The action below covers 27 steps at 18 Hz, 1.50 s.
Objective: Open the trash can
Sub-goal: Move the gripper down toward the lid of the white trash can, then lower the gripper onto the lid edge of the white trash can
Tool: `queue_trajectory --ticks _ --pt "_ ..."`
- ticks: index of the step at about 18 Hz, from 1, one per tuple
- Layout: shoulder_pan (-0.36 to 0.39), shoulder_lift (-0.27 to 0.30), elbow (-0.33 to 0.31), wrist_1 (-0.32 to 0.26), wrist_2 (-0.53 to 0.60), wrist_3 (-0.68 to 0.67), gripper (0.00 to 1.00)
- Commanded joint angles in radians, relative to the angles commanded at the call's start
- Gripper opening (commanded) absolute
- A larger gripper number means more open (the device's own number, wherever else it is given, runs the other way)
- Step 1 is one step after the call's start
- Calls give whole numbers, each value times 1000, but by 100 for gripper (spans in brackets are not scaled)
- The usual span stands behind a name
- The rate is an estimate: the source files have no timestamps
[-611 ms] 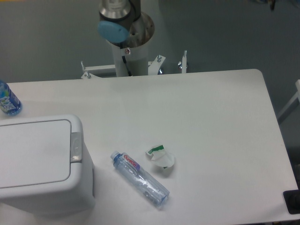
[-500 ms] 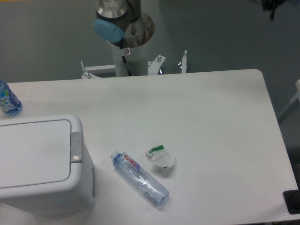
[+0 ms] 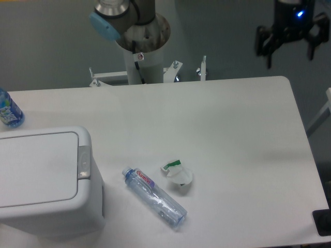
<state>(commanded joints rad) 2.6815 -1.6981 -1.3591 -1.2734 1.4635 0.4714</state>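
The white trash can (image 3: 44,181) stands at the table's front left, its flat lid closed and its small grey push-button tab (image 3: 84,161) on the right edge of the lid. My gripper (image 3: 291,49) hangs in the air at the top right, above the table's far right corner. Its two black fingers point down and stand apart, holding nothing. It is far from the trash can.
A clear plastic bottle (image 3: 154,197) lies on the table right of the can. A crumpled white and green wrapper (image 3: 177,174) lies beside it. A blue bottle (image 3: 8,109) stands at the left edge. The arm's base column (image 3: 142,51) stands behind the table's far edge.
The gripper has come down into view at the top right. The arm's blue-capped joint at the top has swung to the left. The objects on the table have not moved.
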Motion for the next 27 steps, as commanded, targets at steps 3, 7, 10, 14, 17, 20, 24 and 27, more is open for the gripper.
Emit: queue_trajectory --ticks 3,7,10,14,17,20,24,27 --pt "-90 -14 2 70 -11 -144 100" --pt "-212 -66 0 190 -18 -351 100" --pt "-290 -87 8 232 -23 -433 100" --pt "-360 -87 2 244 -100 -477 100" --pt "-413 -83 -11 241 -100 -559 100" --pt "-437 -104 -14 246 -101 -570 100" --pt "-460 -117 -35 246 -101 -567 100" --pt "-473 -123 -48 246 -103 -567 100"
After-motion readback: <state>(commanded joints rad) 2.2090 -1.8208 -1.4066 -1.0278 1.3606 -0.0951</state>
